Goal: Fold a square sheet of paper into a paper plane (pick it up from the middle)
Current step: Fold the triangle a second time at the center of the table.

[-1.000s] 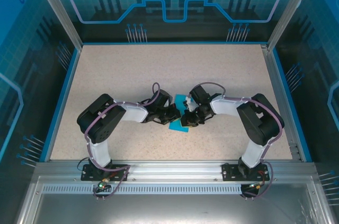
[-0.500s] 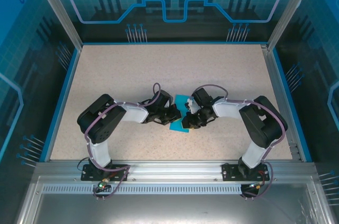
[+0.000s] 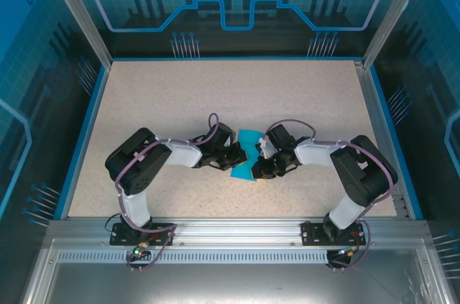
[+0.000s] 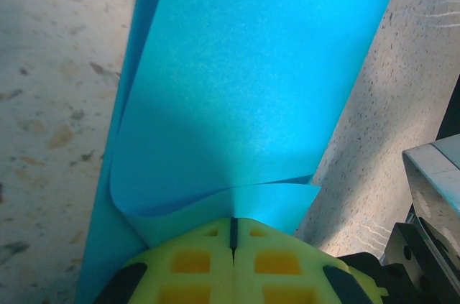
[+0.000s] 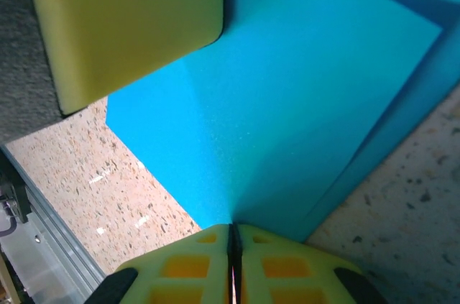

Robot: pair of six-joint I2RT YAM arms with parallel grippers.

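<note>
The square sheet of paper [image 3: 249, 137] sits a little near of the table's middle, between your two claws. It is no longer flat. In the left wrist view one cyan layer curls over another, with a soft rounded bend on the left side and a loose flap running down toward the pads. In the right wrist view a straight crease crosses the sheet, and a second layer shows beneath it at the far edge. From above you see only one strip of cyan, running between the claws from the far side to the near side; the rest is hidden under them.

Your left gripper [image 4: 233, 226] is clenched. Its yellow pads meet along a thin seam, and the flap of paper runs right into that seam, so it is grasping the sheet. Your right gripper [image 5: 231, 236] is not quite shut, pads close together with the cyan paper at the narrow gap. In the right wrist view, another yellow pad [image 5: 122, 24] lies over the sheet's edge opposite.

In the overhead view both arms bend inward from their bases, left arm from the left and right arm from the right, and the claws come nose to nose at the paper. The speckled beige table [image 3: 180, 103] lies around them, edged by a blue rim [image 3: 83, 139], with an aluminium rail [image 3: 237, 236] along the near side.
</note>
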